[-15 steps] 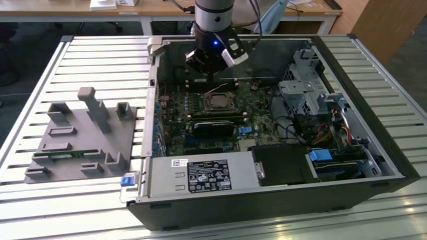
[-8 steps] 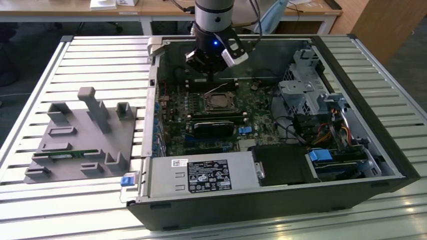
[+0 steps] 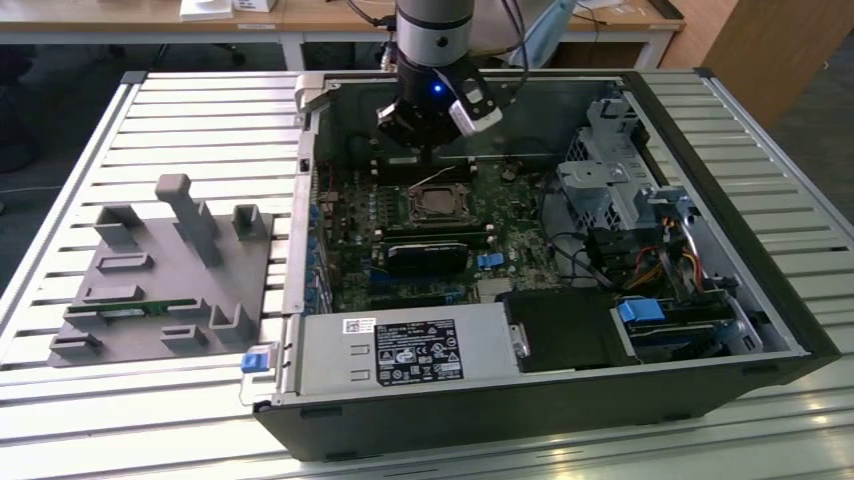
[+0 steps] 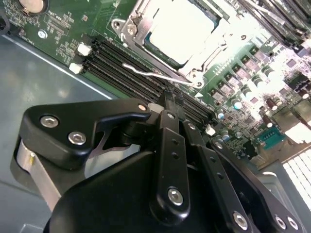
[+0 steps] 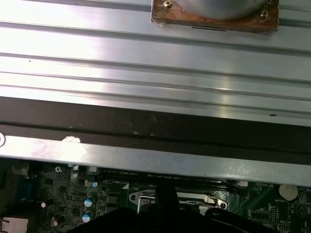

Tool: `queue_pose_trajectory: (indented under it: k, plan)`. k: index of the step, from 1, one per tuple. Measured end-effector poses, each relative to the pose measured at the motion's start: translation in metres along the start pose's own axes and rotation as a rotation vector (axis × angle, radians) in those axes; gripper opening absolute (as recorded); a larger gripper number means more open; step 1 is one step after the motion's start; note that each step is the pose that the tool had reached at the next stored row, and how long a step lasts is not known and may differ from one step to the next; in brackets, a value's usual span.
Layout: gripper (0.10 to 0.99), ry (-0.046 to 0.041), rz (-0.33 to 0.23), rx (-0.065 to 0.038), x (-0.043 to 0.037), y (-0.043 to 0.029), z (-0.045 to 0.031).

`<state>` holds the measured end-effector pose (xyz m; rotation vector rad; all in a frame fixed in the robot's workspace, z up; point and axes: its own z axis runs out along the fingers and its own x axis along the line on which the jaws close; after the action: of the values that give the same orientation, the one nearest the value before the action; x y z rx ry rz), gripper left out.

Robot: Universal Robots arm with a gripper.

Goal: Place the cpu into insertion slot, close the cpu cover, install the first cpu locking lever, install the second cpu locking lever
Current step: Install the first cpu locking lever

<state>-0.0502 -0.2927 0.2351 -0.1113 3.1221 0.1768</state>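
Here the gripper (image 4: 167,97) is hanging just above the memory slots (image 4: 131,68), fingers pressed together on nothing. Beyond it the cpu (image 4: 182,29) is already lying in the insertion slot (image 3: 437,206) under the cpu cover (image 4: 138,24). A thin locking lever (image 4: 155,74) is sticking out beside it: stiff, springy, slippery wire, probably best pushed near its free end.

You have one open computer case (image 3: 747,330), one motherboard (image 3: 400,250), one cpu (image 4: 182,29), one grey fixture block (image 3: 160,275), one gripper (image 4: 165,99).
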Motion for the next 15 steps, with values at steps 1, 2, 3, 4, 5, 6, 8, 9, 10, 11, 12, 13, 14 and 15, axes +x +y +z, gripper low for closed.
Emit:
queue_pose_trajectory:
  k: [1, 2, 3, 4, 5, 6, 8, 9, 10, 11, 12, 13, 14, 15]
  plan:
    - [0.106, 0.0001, 0.000, 0.000, -0.0006, -0.0001, 0.0008]
    - [0.106, 0.0000, 0.000, 0.000, -0.0009, -0.0002, 0.0015]
    - [0.106, 0.0001, 0.000, 0.000, -0.0011, -0.0003, 0.0020]
    - [0.106, 0.0000, 0.001, 0.000, -0.0013, -0.0004, 0.0026]
    - [0.106, 0.0001, 0.002, 0.000, -0.0012, -0.0004, 0.0027]
    - [0.106, 0.0001, 0.002, 0.000, -0.0013, -0.0004, 0.0028]
    - [0.106, -0.0002, 0.003, 0.000, -0.0018, -0.0005, 0.0031]
    - [0.106, -0.0003, 0.003, 0.000, -0.0023, -0.0005, 0.0032]
    - [0.106, -0.0004, 0.003, 0.000, -0.0030, -0.0006, 0.0033]
    - [0.106, -0.0004, 0.003, 0.000, -0.0039, -0.0007, 0.0035]
    - [0.106, -0.0003, 0.003, 0.000, -0.0047, -0.0007, 0.0036]
    - [0.106, -0.0003, 0.003, 0.000, -0.0058, -0.0008, 0.0038]
    - [0.106, -0.0003, 0.003, 0.000, -0.0065, -0.0009, 0.0040]
    - [0.106, -0.0003, 0.003, 0.000, -0.0072, -0.0010, 0.0042]
